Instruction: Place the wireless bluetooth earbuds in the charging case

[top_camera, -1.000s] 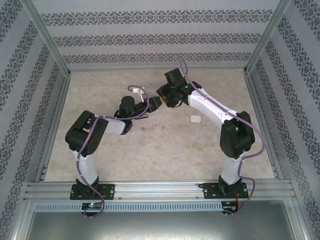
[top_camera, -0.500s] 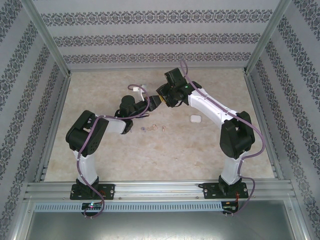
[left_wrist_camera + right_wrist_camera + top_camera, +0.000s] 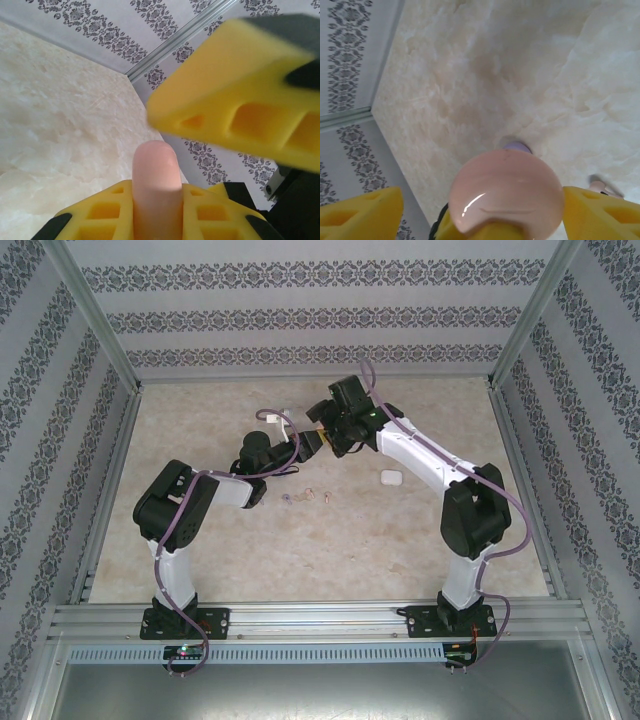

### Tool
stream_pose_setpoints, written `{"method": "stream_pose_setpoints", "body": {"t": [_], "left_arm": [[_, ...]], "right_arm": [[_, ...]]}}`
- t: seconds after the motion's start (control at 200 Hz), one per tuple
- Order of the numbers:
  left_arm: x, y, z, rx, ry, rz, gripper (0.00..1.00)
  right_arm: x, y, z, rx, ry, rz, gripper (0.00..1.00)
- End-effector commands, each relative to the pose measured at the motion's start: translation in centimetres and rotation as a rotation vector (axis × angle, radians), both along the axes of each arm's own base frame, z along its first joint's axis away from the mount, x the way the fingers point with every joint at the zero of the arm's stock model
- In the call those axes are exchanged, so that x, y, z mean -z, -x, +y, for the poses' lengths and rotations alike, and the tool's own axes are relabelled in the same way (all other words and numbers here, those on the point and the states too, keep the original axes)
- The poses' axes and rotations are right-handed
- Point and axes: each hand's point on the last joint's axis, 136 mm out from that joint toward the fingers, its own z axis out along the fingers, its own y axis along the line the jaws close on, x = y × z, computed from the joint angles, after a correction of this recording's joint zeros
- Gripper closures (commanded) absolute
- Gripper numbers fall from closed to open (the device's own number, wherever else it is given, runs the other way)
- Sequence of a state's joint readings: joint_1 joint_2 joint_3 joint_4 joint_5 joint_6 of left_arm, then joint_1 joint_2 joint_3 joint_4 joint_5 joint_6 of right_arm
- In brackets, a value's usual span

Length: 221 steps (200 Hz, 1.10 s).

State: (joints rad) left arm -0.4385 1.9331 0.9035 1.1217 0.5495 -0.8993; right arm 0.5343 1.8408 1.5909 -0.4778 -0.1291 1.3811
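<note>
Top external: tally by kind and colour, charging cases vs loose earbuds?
Closed white plastic charging case: 1
Pinkish-beige rounded charging case, in the left gripper: 1
Tiny loose earbuds: 3 specks seen, too small to confirm
Total: 5

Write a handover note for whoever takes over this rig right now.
Left gripper: shut on the pink case, held above the table.
Right gripper: fingers open around the same case's rounded end.
Earbuds: loose on the table between the arms.
White case: on the table by the right arm.
Done: pink case picked up; it looks closed.
Left: open it and seat the earbuds, then the other pairs.
</note>
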Motion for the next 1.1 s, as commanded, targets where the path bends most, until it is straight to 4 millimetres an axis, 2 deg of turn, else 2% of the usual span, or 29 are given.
{"method": "stream_pose_setpoints", "body": {"t": [0.0, 0.065, 0.2, 0.3, 0.405, 0.584, 0.704, 0.854, 1.099], "left_arm": [[-1.6, 0.5, -0.6, 0.038, 0.018, -0.033, 1.00], [-2.0, 1.0, -0.7, 0.056, -0.005, -0.041, 1.00], [-3.2, 2.0, -0.6, 0.107, -0.060, -0.064, 1.00], [-3.7, 2.8, -0.4, 0.158, -0.107, -0.077, 1.00], [-4.1, 3.6, -0.2, 0.217, -0.153, -0.081, 1.00], [-4.6, 4.9, -0.5, 0.339, -0.198, -0.083, 1.00], [-5.0, 5.4, -1.0, 0.397, -0.204, -0.085, 1.00], [-5.6, 5.7, -1.2, 0.427, -0.209, -0.091, 1.00], [-6.8, 5.9, -1.1, 0.429, -0.204, -0.117, 1.00]], "right_arm": [[-4.2, -1.0, -2.5, 0.017, -0.024, -0.130, 0.17], [-5.1, -1.0, -3.7, -0.012, 0.005, -0.184, 0.17], [-5.0, -0.3, -5.4, -0.139, 0.079, -0.292, 0.18], [-4.9, 0.4, -6.7, -0.260, 0.142, -0.426, 0.19], [-5.5, 1.7, -7.2, -0.387, 0.123, -0.596, 0.21], [-6.3, 4.8, -6.1, -0.593, 0.079, -0.746, 0.21], [-6.7, 5.7, -4.7, -0.669, 0.021, -0.774, 0.22], [-6.3, 5.8, -3.5, -0.701, 0.005, -0.771, 0.25], [-4.9, 5.2, -3.2, -0.698, 0.010, -0.735, 0.30]]}}
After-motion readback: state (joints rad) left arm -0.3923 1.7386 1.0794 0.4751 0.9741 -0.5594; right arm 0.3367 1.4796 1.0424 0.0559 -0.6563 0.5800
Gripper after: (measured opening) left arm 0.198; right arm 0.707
